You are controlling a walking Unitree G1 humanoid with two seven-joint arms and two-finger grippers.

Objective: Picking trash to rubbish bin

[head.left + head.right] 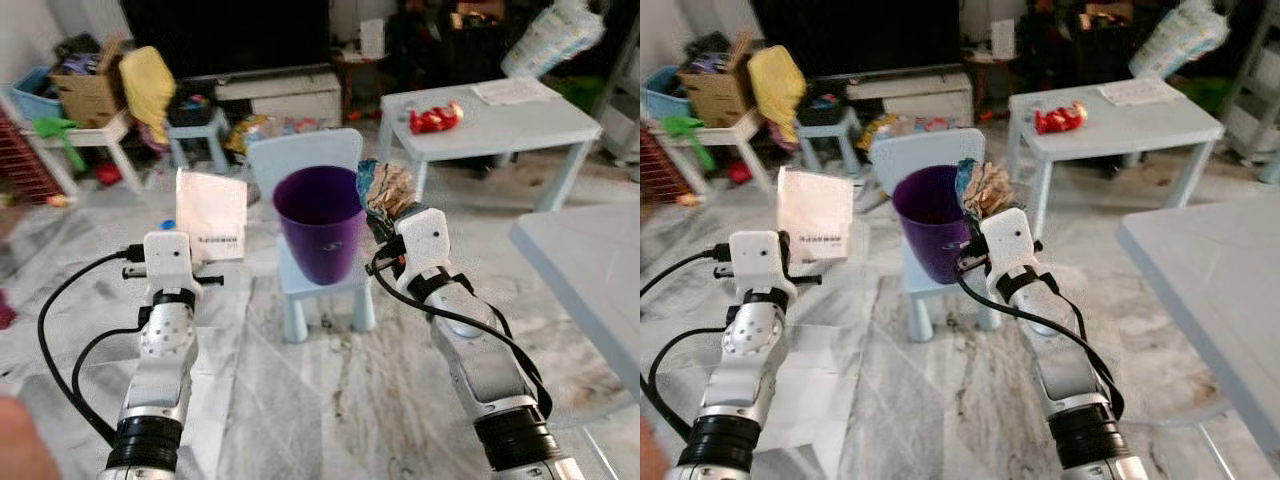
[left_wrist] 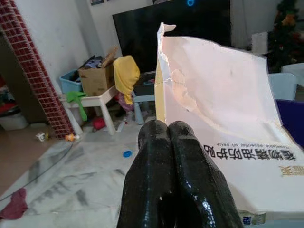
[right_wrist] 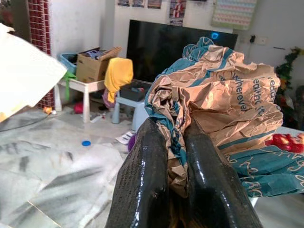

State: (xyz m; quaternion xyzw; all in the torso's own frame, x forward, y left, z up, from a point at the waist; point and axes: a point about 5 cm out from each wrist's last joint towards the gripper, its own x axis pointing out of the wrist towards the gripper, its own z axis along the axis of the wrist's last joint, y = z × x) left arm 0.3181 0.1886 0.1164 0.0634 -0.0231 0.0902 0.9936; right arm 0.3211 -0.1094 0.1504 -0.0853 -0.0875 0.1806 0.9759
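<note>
Purple bin [image 1: 322,222] stands on blue chair [image 1: 300,290].

A small light-blue chair [image 1: 322,290] stands on the marble floor [image 1: 330,400], just ahead of both claws and between them. Beyond the right claw, a pale bench [image 1: 500,125] carries a red wrapper [image 1: 435,118] and a sheet of paper [image 1: 512,91]. Far beyond the left claw sit a cardboard box [image 1: 88,90], a yellow cloth [image 1: 148,85] and a dark television [image 1: 225,35].

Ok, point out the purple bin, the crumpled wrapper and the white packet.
purple bin [image 1: 322,240], left eye view, front wall.
crumpled wrapper [image 3: 223,90], right wrist view, brown middle.
white packet [image 2: 223,109], left wrist view, blank face.
</note>
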